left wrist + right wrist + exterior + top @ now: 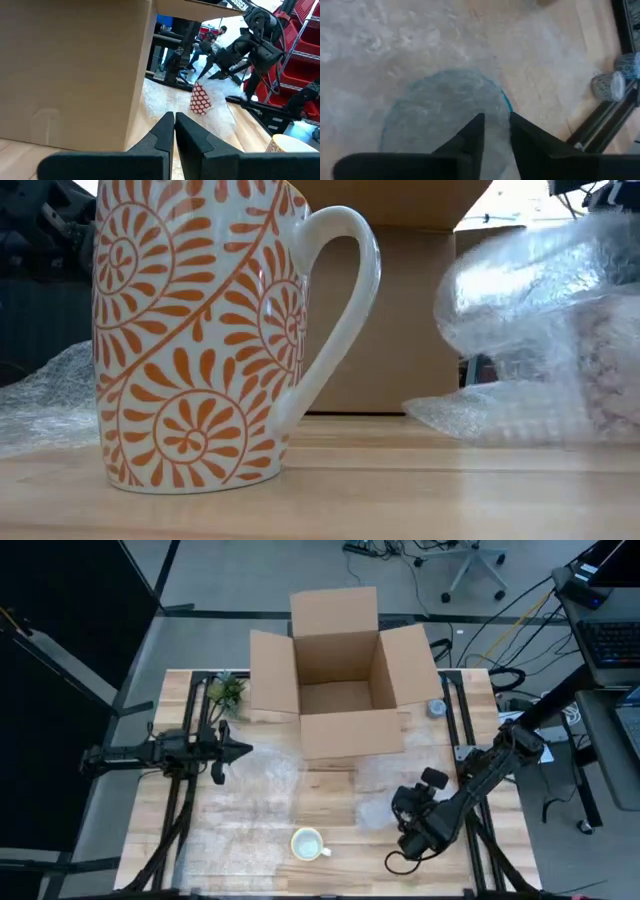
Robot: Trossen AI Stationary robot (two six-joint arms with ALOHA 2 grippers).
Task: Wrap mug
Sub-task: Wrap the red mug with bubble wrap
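Note:
The mug point(200, 330), white with orange swirls, stands upright on its base near the table's front edge point(309, 843); its rim also shows in the left wrist view point(290, 145). No gripper touches it. A clear bubble wrap sheet point(270, 785) lies spread on the table behind it. My right gripper point(402, 808) is to the mug's right, open over a raised part of the wrap point(540, 280). A red-and-white patterned thing point(200, 98) sits below it. My left gripper point(243, 749) hovers shut at the table's left, beside the box. My right gripper holds its two fingers apart over the bubble wrap point(495, 131), coming from above and slanting down. The wrap is lifted off the table there point(530, 290) and drapes over a round blue-rimmed thing point(445, 110). One layer or several, I cannot tell.
An open cardboard box point(338, 680) stands at the table's far middle. A small green plant point(228, 692) is at the far left and a small round roll point(437, 708) at the far right. Bubble wrap lies left of the mug.

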